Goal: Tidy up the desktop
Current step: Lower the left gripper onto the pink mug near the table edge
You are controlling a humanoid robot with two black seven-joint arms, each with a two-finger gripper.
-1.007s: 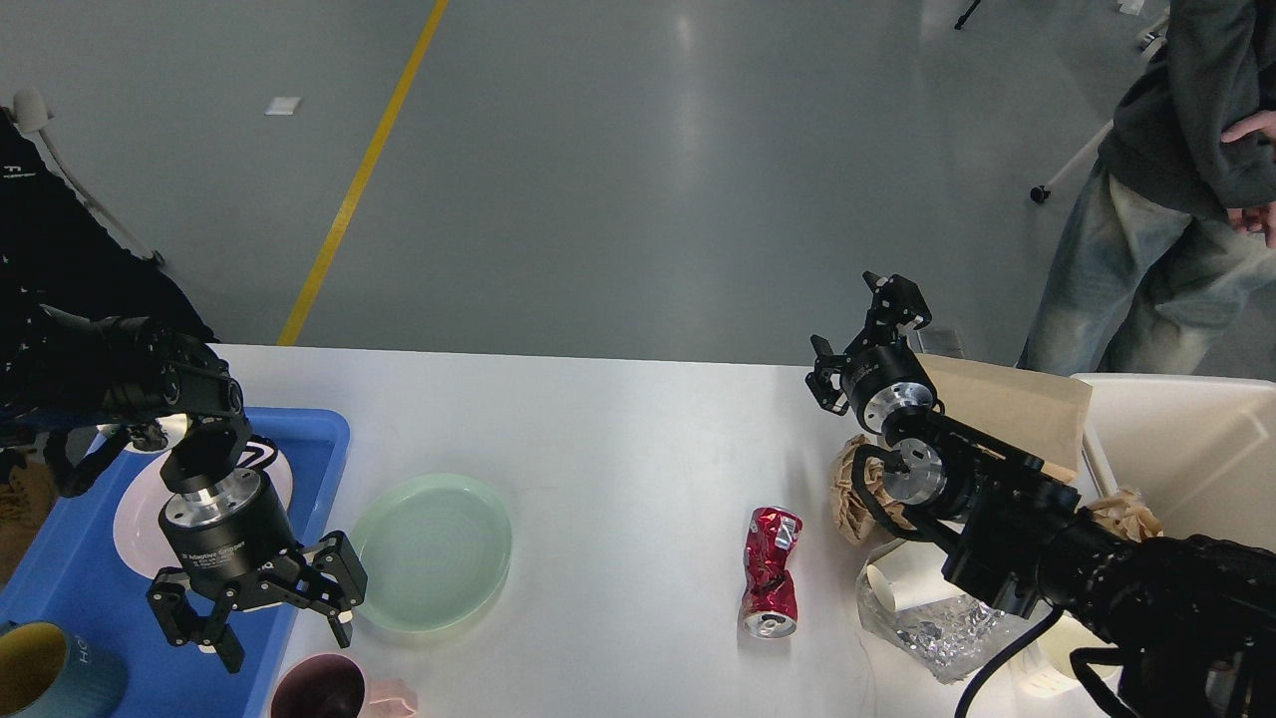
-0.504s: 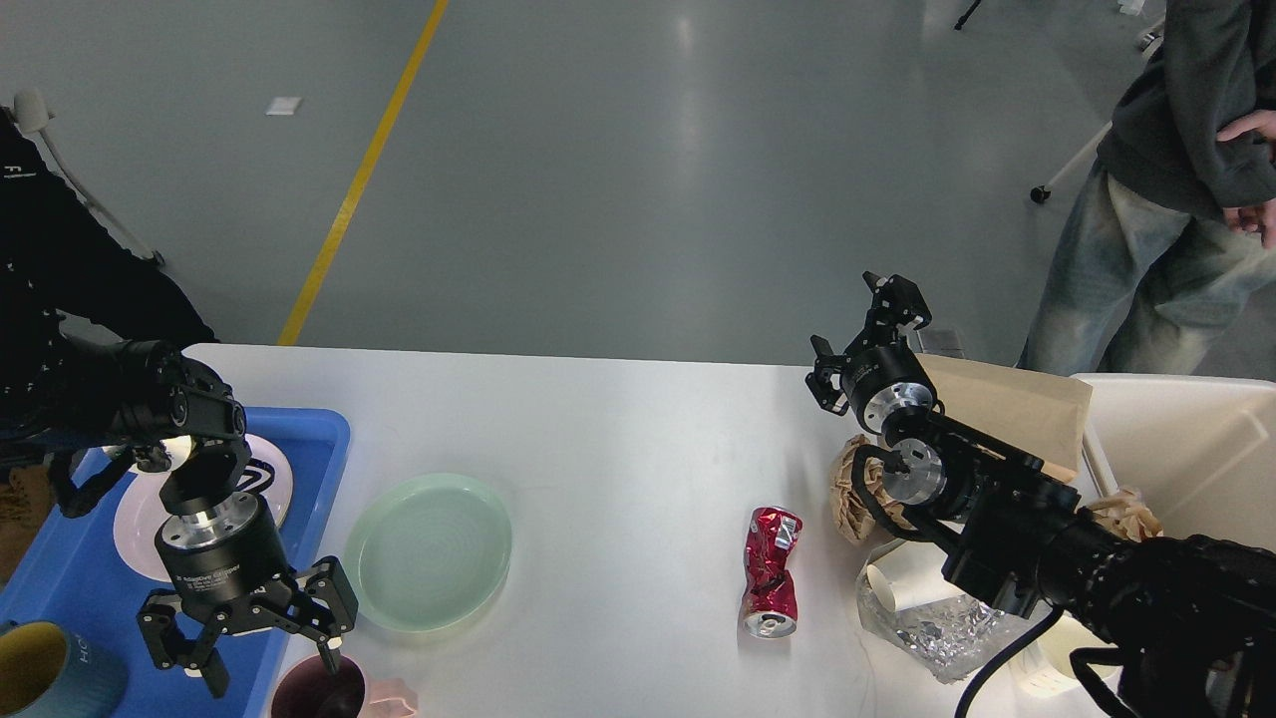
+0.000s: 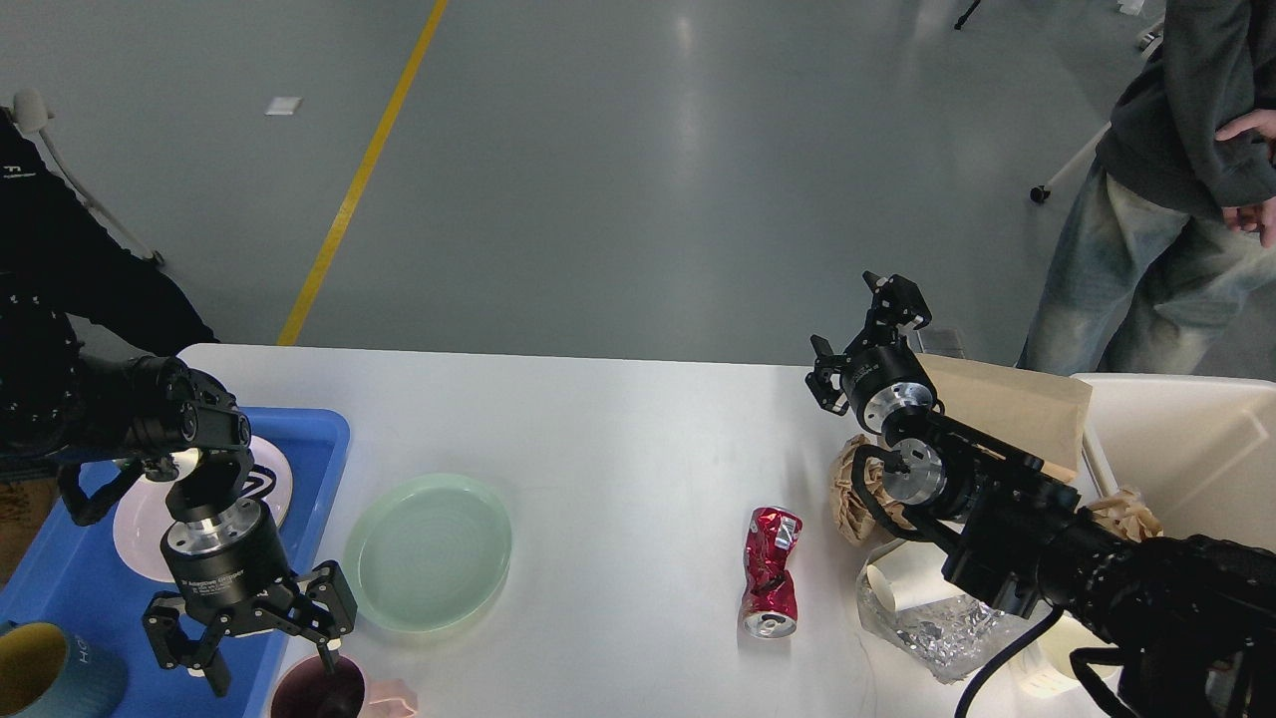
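A: Any delta?
B: Left gripper [image 3: 267, 648] is lower and nearer than a second ago, fingers spread, one fingertip now at the rim of the dark maroon round cup [image 3: 317, 690].
A: Else?
B: Nothing.

left end effector [image 3: 261, 660] – fingers spread, pointing down | right end effector [image 3: 865, 324] – raised, fingers apart

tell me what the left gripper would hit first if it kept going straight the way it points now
Likely the rim of the dark maroon cup: the open left gripper points down toward the near edge, one fingertip just over that rim. Depth is unclear; it could instead meet the blue tray edge.
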